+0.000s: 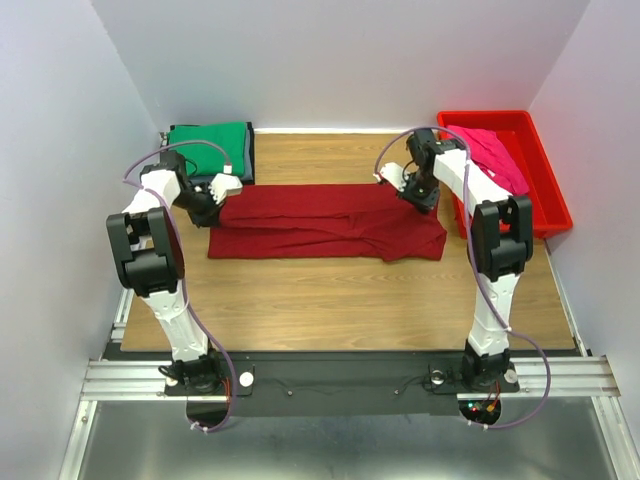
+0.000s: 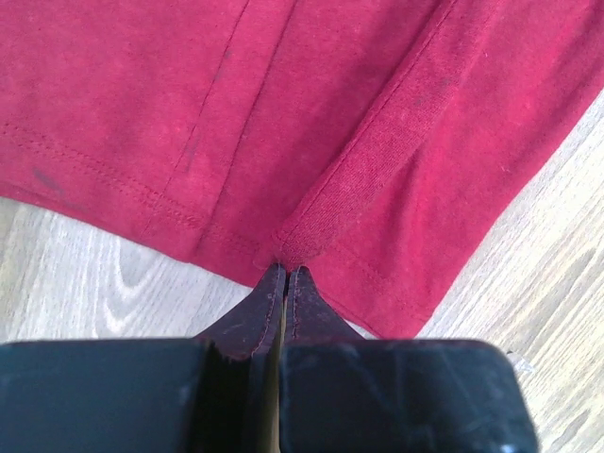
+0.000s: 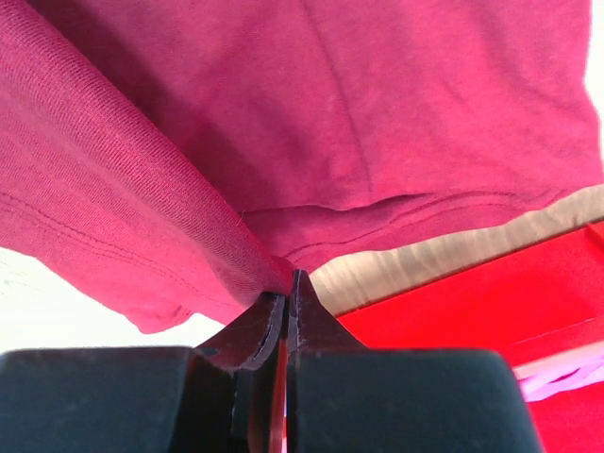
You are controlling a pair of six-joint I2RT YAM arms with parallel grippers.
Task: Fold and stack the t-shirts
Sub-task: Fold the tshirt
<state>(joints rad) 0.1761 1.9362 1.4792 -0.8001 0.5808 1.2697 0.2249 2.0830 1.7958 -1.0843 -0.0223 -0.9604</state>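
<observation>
Left pincer (image 2: 286,276) is clenched on a hem fold at the left end of the maroon t-shirt (image 1: 320,222); right pincer (image 3: 289,283) is clamped on its right end. The shirt's long axis is laid between them across the wooden surface (image 1: 330,300). Soft, matte knit cloth is bunched at each grip, stitched hems showing.

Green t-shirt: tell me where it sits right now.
In the top external view, the green t-shirt lies folded at the far left corner of the table, just behind the left pincer, which pinches the left end of the maroon t-shirt.
</observation>
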